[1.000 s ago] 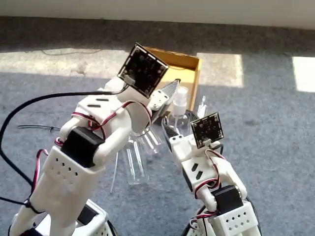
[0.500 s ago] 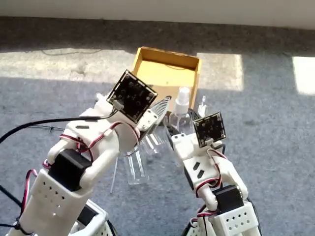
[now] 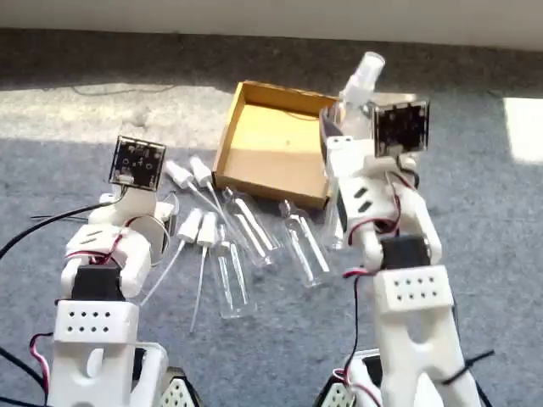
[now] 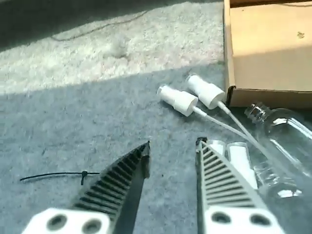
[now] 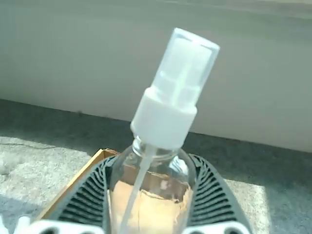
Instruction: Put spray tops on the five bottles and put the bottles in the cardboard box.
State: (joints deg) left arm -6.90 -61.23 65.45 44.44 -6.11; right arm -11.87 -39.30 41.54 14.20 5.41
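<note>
One capped bottle (image 5: 148, 195) sits clamped in the right gripper (image 5: 151, 168), unboxed; loose spray tops (image 4: 178, 100) lie ahead of the open left gripper (image 4: 171, 146).

Tally, kind by kind

One cardboard box (image 3: 271, 148). One capped bottle (image 5: 146, 195), the only one with a spray top on. Three open bottles lie flat on the carpet: a near bottle (image 3: 233, 280), a middle bottle (image 3: 253, 227) and a bottle by the box corner (image 3: 305, 248). A clear shape (image 3: 333, 225) against the right arm (image 3: 399, 254) may be a fourth, but that cannot be told. Four loose spray tops, each with a dip tube: a first top (image 3: 176, 174) and second top (image 3: 202, 170) beside the box, and a third top (image 3: 188, 225) and fourth top (image 3: 209, 227) by the near bottle. Two arms, counting the left arm (image 3: 102, 271). One black cable tie (image 4: 58, 174).
</note>
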